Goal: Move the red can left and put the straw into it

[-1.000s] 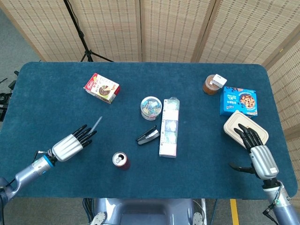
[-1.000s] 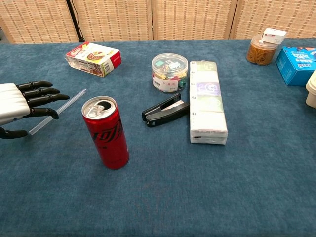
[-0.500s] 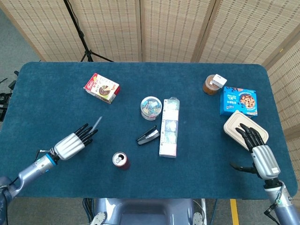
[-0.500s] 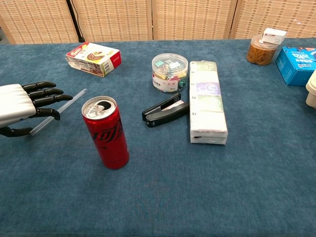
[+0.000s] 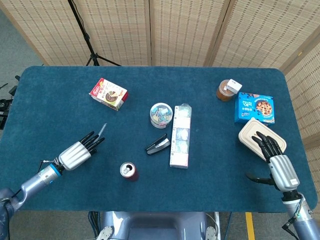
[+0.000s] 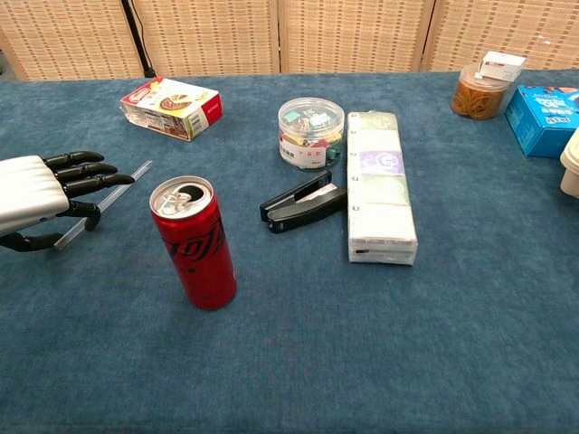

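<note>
The red can (image 6: 194,242) stands upright and opened on the blue cloth near the table's front, also seen from above as the red can (image 5: 128,170). A clear straw (image 6: 125,185) lies flat to its left, pointing away; the head view shows the straw (image 5: 102,130) only at its far end. My left hand (image 6: 47,193) lies over the straw's near end with fingers stretched and apart, thumb low beside it, not visibly gripping. The same left hand (image 5: 76,153) sits left of the can. My right hand (image 5: 276,161) rests open at the far right.
Behind the can lie a black stapler (image 6: 298,201), a long pack of tissues (image 6: 380,185) and a round clip tub (image 6: 310,121). A red snack box (image 6: 172,107) sits far left; a brown jar (image 5: 226,90), a blue cookie box (image 5: 254,107) and a beige lidded container (image 5: 250,132) sit right.
My left hand has crept slightly forward over the straw, its lowest finger curling down. The straw's far end has shifted a little left. The can and right hand have not moved.
</note>
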Tool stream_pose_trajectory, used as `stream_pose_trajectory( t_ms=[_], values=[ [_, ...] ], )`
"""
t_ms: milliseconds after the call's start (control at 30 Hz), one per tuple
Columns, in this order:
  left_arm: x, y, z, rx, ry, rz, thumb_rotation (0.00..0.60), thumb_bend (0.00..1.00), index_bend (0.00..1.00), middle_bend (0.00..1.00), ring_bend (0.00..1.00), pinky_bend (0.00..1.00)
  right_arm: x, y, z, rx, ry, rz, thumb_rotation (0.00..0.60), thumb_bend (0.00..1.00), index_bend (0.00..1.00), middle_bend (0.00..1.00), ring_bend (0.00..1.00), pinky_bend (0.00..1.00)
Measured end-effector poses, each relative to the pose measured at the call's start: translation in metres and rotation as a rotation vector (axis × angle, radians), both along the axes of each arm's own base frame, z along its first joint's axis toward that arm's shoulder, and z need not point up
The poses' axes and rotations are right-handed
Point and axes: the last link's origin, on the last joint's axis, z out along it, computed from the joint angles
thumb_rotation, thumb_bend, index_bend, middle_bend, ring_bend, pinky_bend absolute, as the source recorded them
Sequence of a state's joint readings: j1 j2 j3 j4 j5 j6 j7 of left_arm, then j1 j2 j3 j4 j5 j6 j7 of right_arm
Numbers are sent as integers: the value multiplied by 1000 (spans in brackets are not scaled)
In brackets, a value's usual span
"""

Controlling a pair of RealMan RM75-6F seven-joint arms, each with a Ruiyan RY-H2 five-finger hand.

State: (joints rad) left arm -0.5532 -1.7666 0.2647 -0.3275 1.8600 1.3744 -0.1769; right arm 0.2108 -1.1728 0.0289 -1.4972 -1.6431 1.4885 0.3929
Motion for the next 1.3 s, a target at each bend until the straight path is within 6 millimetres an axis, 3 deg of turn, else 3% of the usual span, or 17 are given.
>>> stream_pose_trajectory(
  t_ms=[300,700,1000,1300],
  values=[
    [2,0,-3,5,-18,5,600,369,559,0,0,0,0,0,1,0,-1,-1,600,0,0,0,0,0],
    [9,2,0,23,-91,15,600,377,568,0,0,0,0,1,0,4,-1,-1,600,0,0,0,0,0],
    [32,3,23,36,-354,19,600,378,572,0,0,0,0,1,-1,6,0,-2,600,0,0,0,0,0],
    [63,-6,63,-76,-707,88,600,377,588,0,0,0,1,2,-7,28,11,1,600,0,0,0,0,0]
  ],
)
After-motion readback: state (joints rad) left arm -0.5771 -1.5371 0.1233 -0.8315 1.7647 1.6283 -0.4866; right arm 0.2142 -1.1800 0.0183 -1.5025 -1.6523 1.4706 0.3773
